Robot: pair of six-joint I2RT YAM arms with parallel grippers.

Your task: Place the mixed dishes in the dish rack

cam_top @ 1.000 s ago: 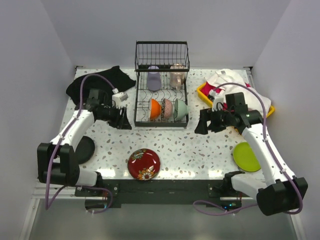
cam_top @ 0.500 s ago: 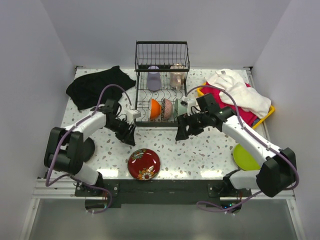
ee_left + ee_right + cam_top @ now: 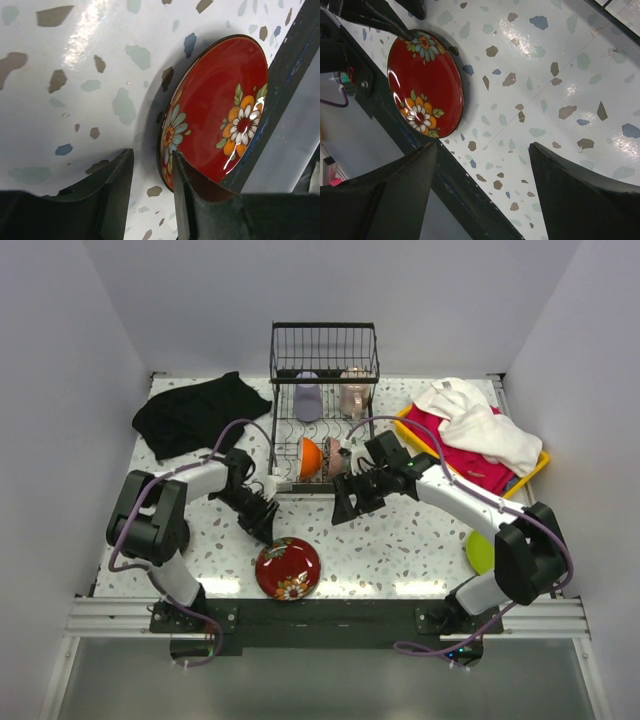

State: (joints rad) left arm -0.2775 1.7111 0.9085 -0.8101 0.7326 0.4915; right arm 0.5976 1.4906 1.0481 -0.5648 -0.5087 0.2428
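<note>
1. Rack: black wire frame with a raised basket, standing at the far middle of the speckled table. All places below are given from it.
2. Mugs: lavender mug and pinkish mug sit side by side at the back of the rack, under the basket, with the lavender one on the left.
3. Bowls in the rack: orange bowl stands on edge in the front row of the lower grid. A second bowl stands just to its right, its pattern too small to make out.
4. Red flowered bowl: lies right way up on the table in front of the rack, a little left of the rack's middle and outside it.
5. Left gripper: low over the table, between the rack's front left corner and the red flowered bowl. The jaws are partly apart and hold nothing. In the wrist view one finger is at the bowl's rim, and whether it touches cannot be told.
6. Right gripper: just in front of the rack's front edge, with the jaws spread wide and only bare table between them.
7. Lime green plate: flat on the table, in front of the rack and far to its right, partly hidden by the right arm.
8. Other items: yellow tray holding a white cloth and a red cloth, to the right of the rack, and a black cloth to its left.
</note>
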